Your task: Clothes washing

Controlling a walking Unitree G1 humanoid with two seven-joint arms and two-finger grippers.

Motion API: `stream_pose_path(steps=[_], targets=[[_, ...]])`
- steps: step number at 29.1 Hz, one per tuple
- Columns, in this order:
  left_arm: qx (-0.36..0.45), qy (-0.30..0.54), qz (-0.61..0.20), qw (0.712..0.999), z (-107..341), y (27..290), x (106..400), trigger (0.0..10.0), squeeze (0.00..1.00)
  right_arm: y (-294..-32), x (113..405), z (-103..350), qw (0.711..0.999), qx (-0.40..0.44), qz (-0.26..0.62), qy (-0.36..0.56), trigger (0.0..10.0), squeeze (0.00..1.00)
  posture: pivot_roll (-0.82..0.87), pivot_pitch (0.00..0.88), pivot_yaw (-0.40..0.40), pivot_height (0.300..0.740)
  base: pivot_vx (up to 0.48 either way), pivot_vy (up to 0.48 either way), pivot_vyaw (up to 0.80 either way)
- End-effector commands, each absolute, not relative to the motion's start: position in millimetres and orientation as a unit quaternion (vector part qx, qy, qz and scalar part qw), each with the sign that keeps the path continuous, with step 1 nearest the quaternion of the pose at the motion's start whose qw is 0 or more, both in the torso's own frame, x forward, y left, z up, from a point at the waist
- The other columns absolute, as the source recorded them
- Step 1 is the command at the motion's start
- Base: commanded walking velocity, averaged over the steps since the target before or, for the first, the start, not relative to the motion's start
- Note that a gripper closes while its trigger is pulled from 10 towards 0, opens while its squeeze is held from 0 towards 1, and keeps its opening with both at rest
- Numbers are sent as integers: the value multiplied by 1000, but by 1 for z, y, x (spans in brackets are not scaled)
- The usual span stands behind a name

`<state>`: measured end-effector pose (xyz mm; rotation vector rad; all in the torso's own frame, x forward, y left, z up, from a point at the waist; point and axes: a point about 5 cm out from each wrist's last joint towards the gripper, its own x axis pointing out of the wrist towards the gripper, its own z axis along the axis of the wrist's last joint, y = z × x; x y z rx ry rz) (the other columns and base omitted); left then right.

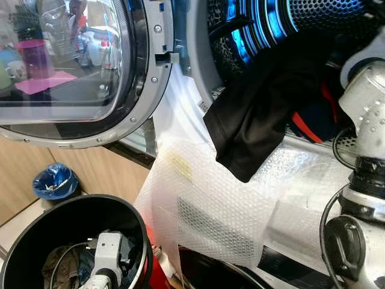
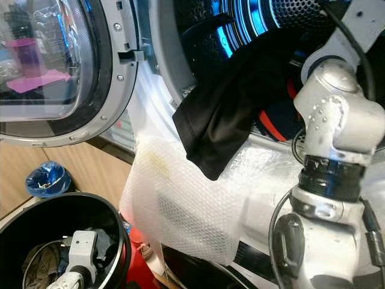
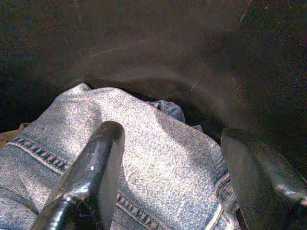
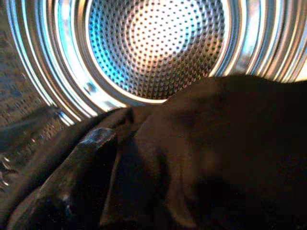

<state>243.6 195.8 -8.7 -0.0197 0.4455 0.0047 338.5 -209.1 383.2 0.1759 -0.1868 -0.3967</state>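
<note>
Right arm is raised at the right of the head views, silver forearm and wrist joint angled upward and forward. Right gripper is seen in its wrist view with one black finger visible; its opening cannot be judged. Left arm is lowered, wrist pointing down. Left gripper is held with fingers spread apart.

The black garment hides 1 finger of the right gripper; drum cut off.
</note>
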Motion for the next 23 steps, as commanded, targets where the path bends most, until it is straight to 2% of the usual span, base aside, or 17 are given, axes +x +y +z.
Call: stream_pose_path(steps=[1,4,8,14,18,23], targets=[[0,234,-1,972,-15,196,238,10000,0,-212,324,380,971,99,-197,-91,10000,0,-116,0,-6,740,0,0,0],[1,236,-4,972,-15,195,238,10000,0,-210,315,375,976,88,-181,-88,10000,0,-127,0,1,740,0,0,0],[6,238,-15,971,-15,195,238,10000,0,-201,302,366,991,50,-104,-74,10000,0,-136,0,6,740,0,0,0],[9,237,-16,971,-15,196,239,10000,0,-206,287,348,995,-23,-84,-39,10000,0,-126,0,-3,740,0,0,0],[8,236,-17,971,-15,197,239,10000,0,-207,275,338,999,-15,-18,-32,10000,0,-129,0,-4,740,0,0,0],[8,238,-18,971,-15,196,239,10000,0,-208,261,341,996,11,46,-77,10000,0,-139,0,2,740,0,0,0]])
